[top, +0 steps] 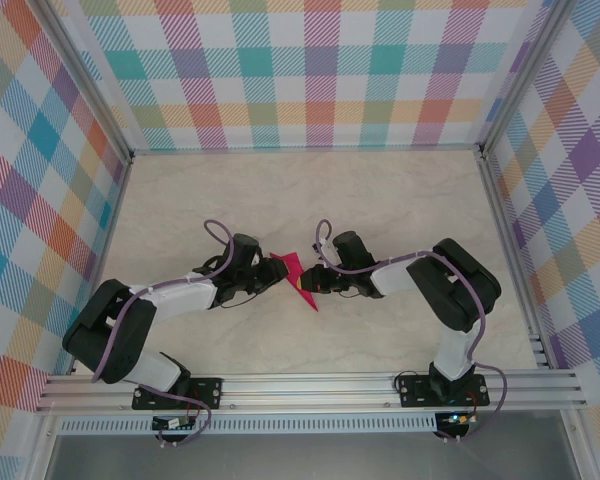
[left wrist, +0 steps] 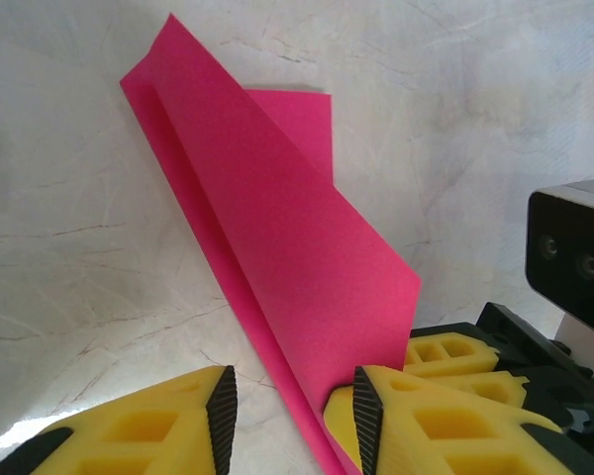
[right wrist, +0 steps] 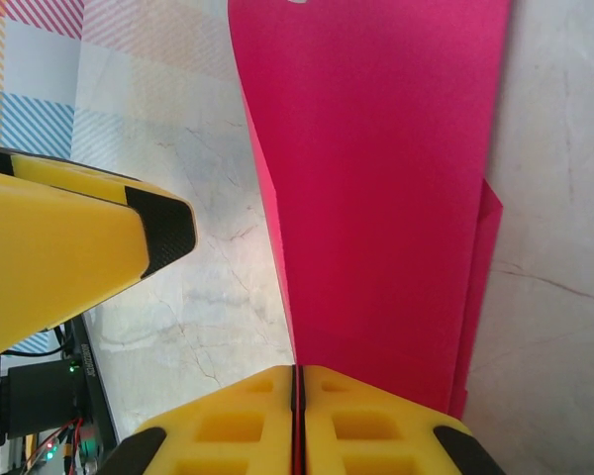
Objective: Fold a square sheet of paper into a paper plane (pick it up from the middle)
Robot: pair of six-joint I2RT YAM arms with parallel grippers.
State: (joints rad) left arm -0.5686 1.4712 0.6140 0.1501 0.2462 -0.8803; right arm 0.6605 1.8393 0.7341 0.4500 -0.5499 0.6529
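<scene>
Pinching creased matte magenta paper (right wrist: 376,178), right pincer (right wrist: 297,374) clamped; left pincer (left wrist: 292,416) jaws apart.

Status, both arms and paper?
Right gripper shut on the pink paper. Left gripper open, jaws astride its lower edge. Paper part-folded. No obstruction seen.

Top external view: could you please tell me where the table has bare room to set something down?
Free: the far table between the back wall and the paper, and the near strip between paper and rail. Crowded: the centre, where the left claw and right claw meet at the paper.
</scene>
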